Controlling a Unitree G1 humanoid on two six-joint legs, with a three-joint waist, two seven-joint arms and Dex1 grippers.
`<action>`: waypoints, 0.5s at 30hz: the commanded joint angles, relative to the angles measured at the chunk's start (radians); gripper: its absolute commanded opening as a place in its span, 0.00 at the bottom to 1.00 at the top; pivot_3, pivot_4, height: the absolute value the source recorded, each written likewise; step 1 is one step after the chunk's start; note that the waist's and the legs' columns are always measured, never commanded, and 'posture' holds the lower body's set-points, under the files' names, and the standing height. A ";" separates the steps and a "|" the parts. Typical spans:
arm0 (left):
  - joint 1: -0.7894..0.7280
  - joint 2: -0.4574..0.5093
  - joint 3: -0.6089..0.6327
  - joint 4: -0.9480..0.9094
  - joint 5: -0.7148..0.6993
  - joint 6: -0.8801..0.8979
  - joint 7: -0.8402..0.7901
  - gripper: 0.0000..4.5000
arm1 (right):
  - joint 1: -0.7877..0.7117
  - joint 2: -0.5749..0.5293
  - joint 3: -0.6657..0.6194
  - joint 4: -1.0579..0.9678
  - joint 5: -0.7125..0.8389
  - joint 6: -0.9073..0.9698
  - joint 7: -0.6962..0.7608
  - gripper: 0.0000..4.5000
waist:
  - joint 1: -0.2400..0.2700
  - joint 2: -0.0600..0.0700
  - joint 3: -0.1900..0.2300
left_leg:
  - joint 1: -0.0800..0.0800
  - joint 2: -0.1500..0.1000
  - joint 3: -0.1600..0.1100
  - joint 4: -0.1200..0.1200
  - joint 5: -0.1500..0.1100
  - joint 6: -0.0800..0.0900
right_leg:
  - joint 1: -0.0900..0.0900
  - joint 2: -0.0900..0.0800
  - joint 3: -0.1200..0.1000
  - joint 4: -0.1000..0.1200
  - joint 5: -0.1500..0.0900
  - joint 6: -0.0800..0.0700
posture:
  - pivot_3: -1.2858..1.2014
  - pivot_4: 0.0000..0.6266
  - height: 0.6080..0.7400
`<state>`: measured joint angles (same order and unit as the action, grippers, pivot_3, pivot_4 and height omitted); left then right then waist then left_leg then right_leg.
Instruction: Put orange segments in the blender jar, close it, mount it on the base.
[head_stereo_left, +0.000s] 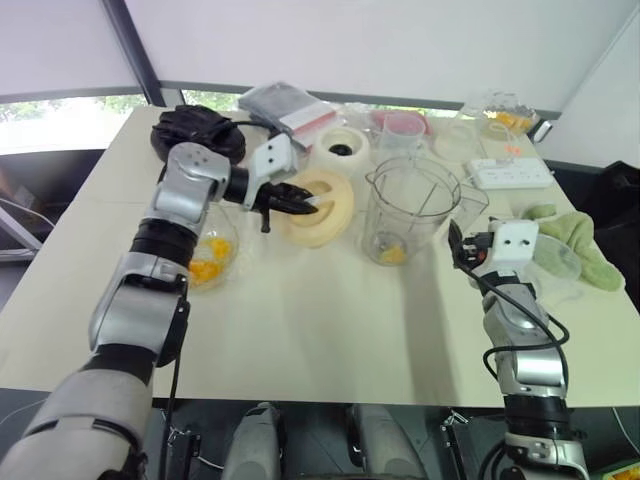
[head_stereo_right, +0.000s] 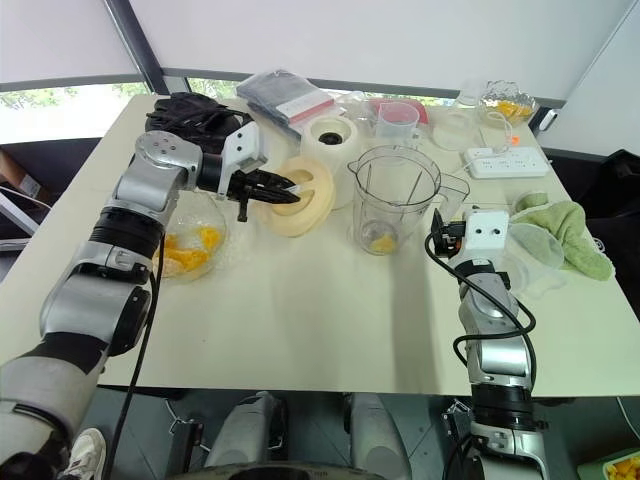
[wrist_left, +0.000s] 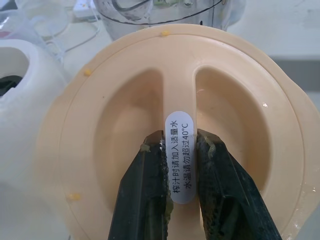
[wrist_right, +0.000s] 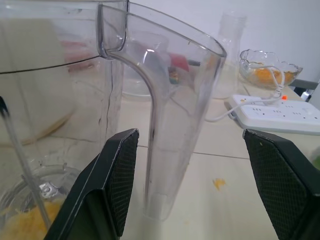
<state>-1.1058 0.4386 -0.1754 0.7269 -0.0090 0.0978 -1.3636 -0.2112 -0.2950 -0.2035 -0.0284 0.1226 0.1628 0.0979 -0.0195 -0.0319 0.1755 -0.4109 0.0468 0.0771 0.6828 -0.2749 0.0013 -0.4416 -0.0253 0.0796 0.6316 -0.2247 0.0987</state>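
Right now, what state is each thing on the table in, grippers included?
Jar: upright, open, orange pieces at the bottom.
Lid: off the jar, tilted, held by its centre ridge.
Left gripper: shut on the lid.
Right gripper: open, jaws either side of the jar's handle.
Base: bare, nothing mounted.
Bowl: holds orange segments.

A pale table (head_stereo_left: 330, 330) holds a round clear tub (head_stereo_left: 222, 262) near its left side and a black cloth-like bundle (head_stereo_left: 195, 130) at the far left corner. Along the far edge lie a grey packet with a red-and-white label (head_stereo_left: 283, 107), a small clear cup with a pink-red lid (head_stereo_left: 402, 127), a white power strip (head_stereo_left: 511, 173) and a glass bowl (head_stereo_left: 503, 112). At the right edge a green cloth (head_stereo_left: 577, 240) lies crumpled beside a clear lid-like piece (head_stereo_left: 555, 262).
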 joint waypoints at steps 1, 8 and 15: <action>-0.006 0.013 0.020 -0.048 -0.021 0.001 0.020 0.05 | -0.031 -0.001 -0.011 0.007 0.001 -0.034 0.004 0.77 | -0.001 0.000 0.000 | 0.000 0.000 0.000 0.000 0.000 0.000 | 0.000 0.000 0.000 0.000 0.000 0.000 | 0.52 0.24 1.00; 0.000 0.016 0.020 -0.063 -0.027 0.008 0.039 0.05 | -0.098 0.005 -0.017 0.114 0.000 -0.076 -0.004 0.77 | -0.003 0.000 0.000 | 0.000 0.000 0.000 0.000 0.000 0.000 | 0.000 0.000 0.000 0.000 0.000 0.000 | 0.52 0.24 1.00; 0.007 0.032 0.022 -0.093 -0.038 0.023 0.039 0.05 | -0.155 0.010 -0.016 0.207 0.003 -0.117 -0.008 0.71 | -0.003 0.000 0.000 | 0.000 0.000 0.000 0.000 0.000 0.000 | 0.000 0.000 0.000 0.000 0.001 0.002 | 0.52 0.24 1.00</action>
<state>-1.0927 0.4548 -0.1754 0.6805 -0.0281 0.1218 -1.3268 -0.3446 -0.2862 -0.2047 0.1813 0.1229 0.0783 0.0951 -0.0223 -0.0314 0.1755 -0.4107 0.0469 0.0772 0.6827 -0.2749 0.0013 -0.4416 -0.0251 0.0797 0.6318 -0.2237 0.1005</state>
